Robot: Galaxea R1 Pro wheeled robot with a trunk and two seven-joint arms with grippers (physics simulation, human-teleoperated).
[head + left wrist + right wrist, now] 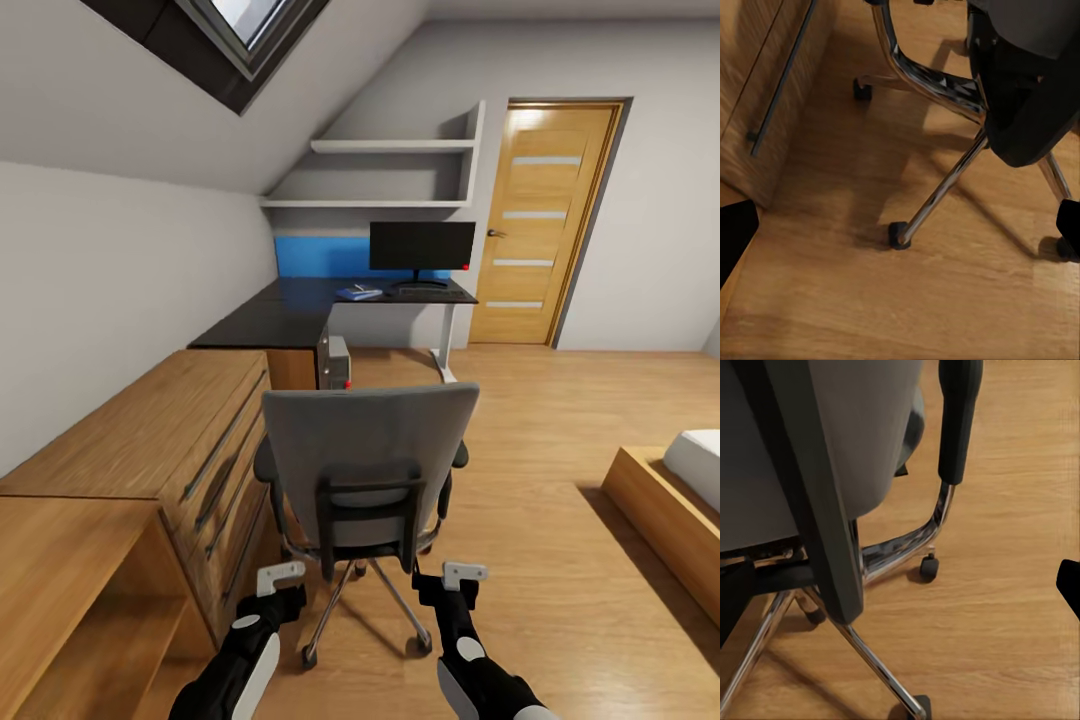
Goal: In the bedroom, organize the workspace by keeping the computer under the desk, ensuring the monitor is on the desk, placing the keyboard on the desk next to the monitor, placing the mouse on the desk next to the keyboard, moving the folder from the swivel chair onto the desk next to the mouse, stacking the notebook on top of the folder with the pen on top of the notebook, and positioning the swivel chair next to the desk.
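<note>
Swivel chair (365, 470) stands mid-floor, backrest facing the camera, seat pointing toward the desk (300, 310) beyond. Light wooden cabinet (150, 450) close on its left; open floor (540, 440) to its right up to the bed frame (660, 510). Computer (335, 362) upright on the floor at the desk's near edge. Monitor (422, 247) on the tabletop's far end, long axis along the wall; folder (358, 293) flat beside its foot. Left gripper (278, 582) and right gripper (452, 578) hover just behind the chair base, both spread, holding nothing.
</note>
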